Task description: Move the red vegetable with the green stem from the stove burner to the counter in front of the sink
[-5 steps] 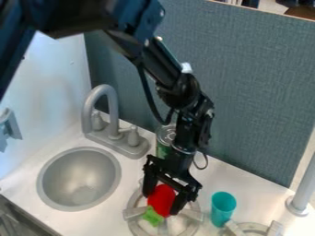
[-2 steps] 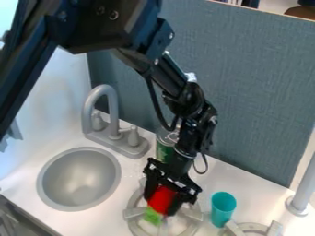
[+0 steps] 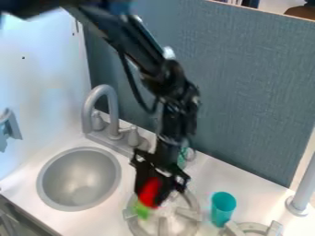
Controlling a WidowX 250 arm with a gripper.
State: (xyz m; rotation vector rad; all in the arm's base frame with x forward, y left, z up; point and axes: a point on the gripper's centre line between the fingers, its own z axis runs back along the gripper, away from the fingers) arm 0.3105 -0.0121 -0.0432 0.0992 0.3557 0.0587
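The black gripper (image 3: pixel 150 195) hangs over the left part of the left stove burner (image 3: pixel 195 214), to the right of the sink. It is shut on a red toy (image 3: pixel 149 190), with a finger on either side of it. A bright green piece (image 3: pixel 141 210) shows at the toy's lower end, over the burner's left side. Whether the toy touches the burner I cannot tell. Behind the gripper, a green can (image 3: pixel 183 157) is mostly hidden by the arm.
A teal cup (image 3: pixel 223 208) stands right of the burner, beside a second burner (image 3: pixel 252 227) at the bottom edge. On the left are the grey sink (image 3: pixel 80 177) and its faucet (image 3: pixel 106 99). A grey post (image 3: pixel 301 189) rises at the right edge, and a blue-grey panel (image 3: pixel 246 83) stands behind.
The arm and gripper have moved left, with the red toy shifting left along with them over the burner. More of the burner's right side is uncovered. The cup has stayed put.
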